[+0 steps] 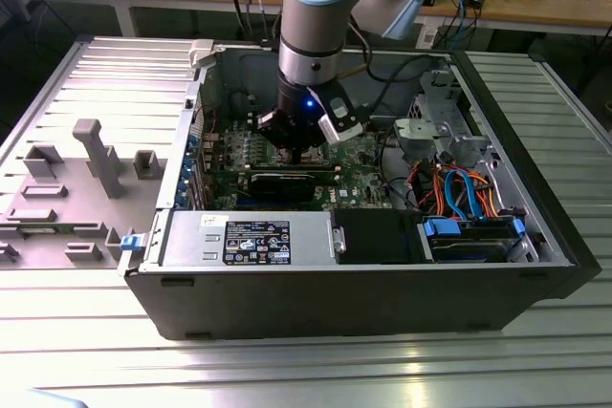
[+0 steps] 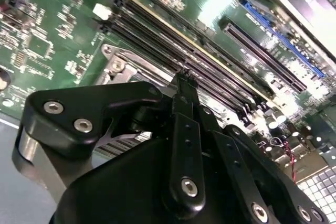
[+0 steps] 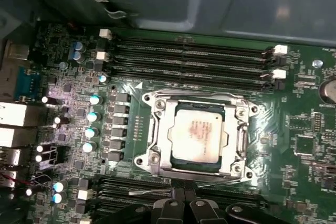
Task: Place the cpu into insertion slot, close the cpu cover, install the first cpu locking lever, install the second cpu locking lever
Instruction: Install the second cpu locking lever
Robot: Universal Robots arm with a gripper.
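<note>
In the exterior view the arm reaches into the open computer case (image 1: 382, 265) on the ribbed desk (image 1: 287, 370). In the first wrist view the cpu (image 3: 199, 134) sits in the insertion slot (image 3: 155, 129), the cpu cover (image 3: 195, 98) down around it — the pincer (image 3: 184, 202) clenched, empty, just beside. In the second wrist view its fingers (image 2: 185, 95) meet above the board.

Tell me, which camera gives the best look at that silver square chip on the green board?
The first wrist view: it looks straight down on the cpu, seated in its socket with the cpu cover framing it. In the second wrist view the gripper blocks it. In the exterior view the arm hides that spot.
</note>
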